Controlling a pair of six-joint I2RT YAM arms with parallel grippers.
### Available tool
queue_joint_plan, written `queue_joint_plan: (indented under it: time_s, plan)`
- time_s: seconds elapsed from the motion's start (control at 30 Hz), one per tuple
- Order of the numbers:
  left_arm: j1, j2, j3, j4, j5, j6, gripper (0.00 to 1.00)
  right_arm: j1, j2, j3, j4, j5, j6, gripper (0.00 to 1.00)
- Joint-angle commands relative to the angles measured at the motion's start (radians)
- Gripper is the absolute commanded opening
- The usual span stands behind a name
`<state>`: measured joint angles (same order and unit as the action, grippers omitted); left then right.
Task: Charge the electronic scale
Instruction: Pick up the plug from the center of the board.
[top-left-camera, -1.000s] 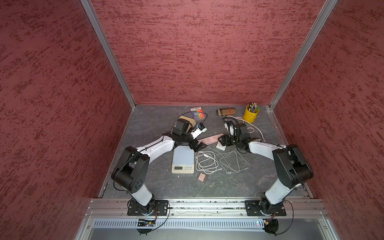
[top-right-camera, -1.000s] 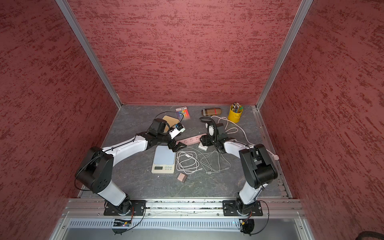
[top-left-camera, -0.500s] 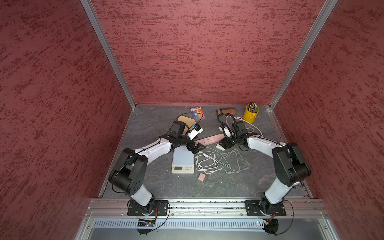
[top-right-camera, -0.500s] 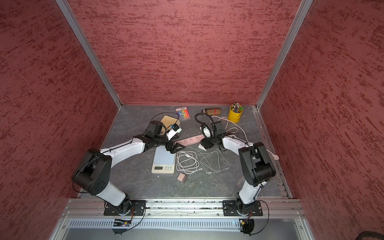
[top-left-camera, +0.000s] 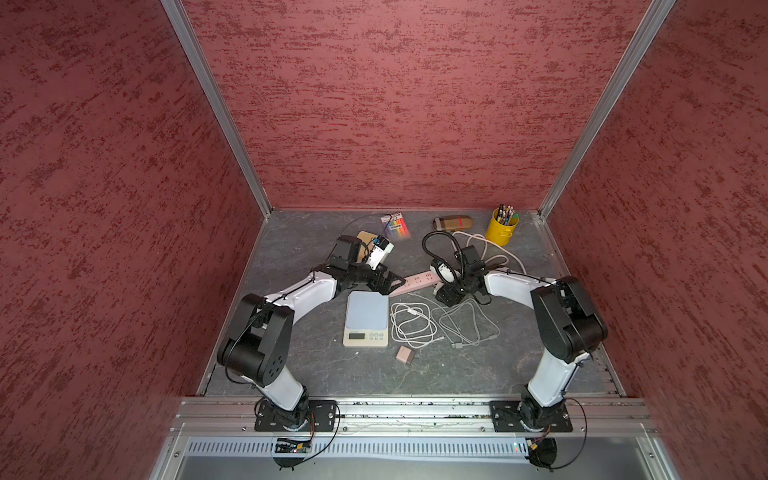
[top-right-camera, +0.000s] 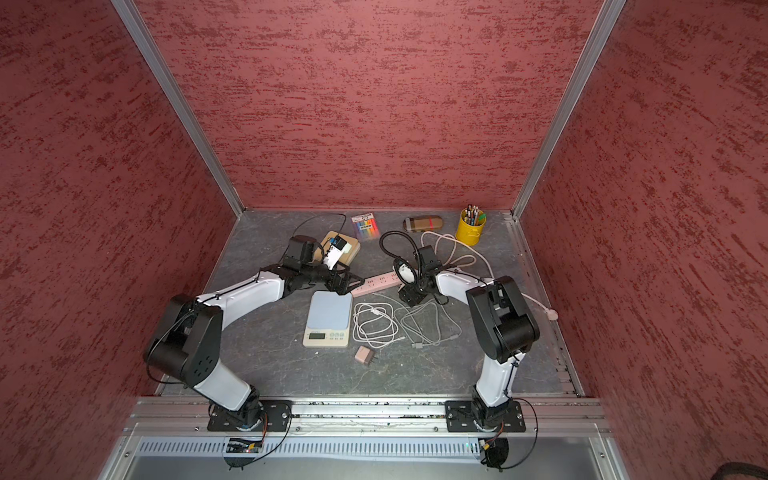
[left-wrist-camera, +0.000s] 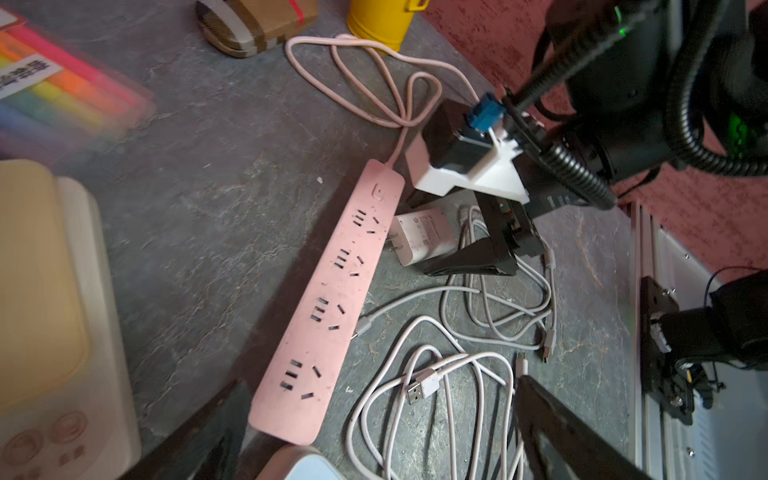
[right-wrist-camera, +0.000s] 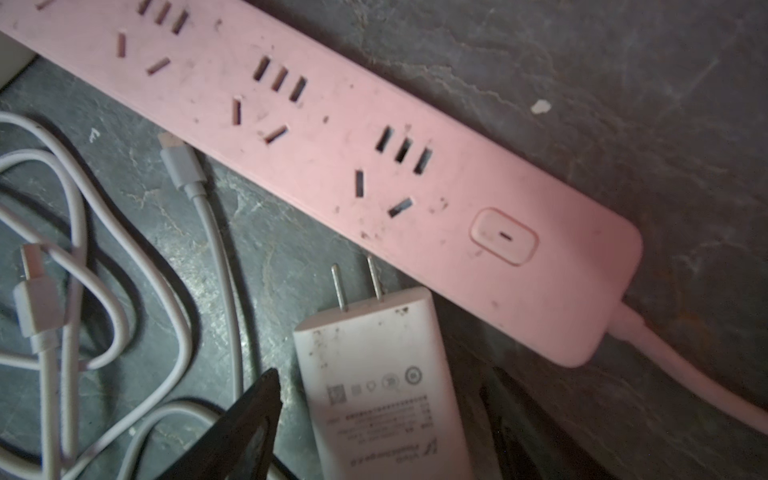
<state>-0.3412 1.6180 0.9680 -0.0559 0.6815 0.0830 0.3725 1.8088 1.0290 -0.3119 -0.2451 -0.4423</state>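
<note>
Now, charger inside right end effector

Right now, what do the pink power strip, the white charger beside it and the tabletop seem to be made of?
Power strip: likely moulded plastic, matte pink, scuffed and dirt-speckled.
White charger: smooth plastic shell with printed markings, two shiny metal prongs.
Tabletop: dark grey, veined like slate; real stone or printed mat, cannot tell.

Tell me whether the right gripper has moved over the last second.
Yes. The right gripper has come down toward the tabletop, and its open jaws now straddle the white charger.
</note>
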Motion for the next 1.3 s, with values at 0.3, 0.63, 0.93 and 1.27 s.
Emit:
queue_joint_plan:
  time_s: [0.3, 0.63, 0.93, 1.27]
  plan:
    - [0.113, 0.028, 0.129, -0.224, -0.018, -0.316, 1.00, 0.051, -0.011, -0.035, -0.028, 0.050, -0.032, 0.34]
    - [0.076, -0.039, 0.114, -0.214, 0.165, -0.425, 0.92, 0.146, -0.316, -0.129, 0.226, 0.012, 0.078, 0.30]
    - [-0.073, 0.025, 0.159, -0.079, 0.306, -0.620, 0.70, 0.237, -0.411, -0.120, 0.352, -0.022, 0.154, 0.30]
    - [-0.068, 0.075, 0.194, -0.050, 0.355, -0.693, 0.20, 0.288, -0.400, -0.129, 0.331, -0.011, 0.149, 0.30]
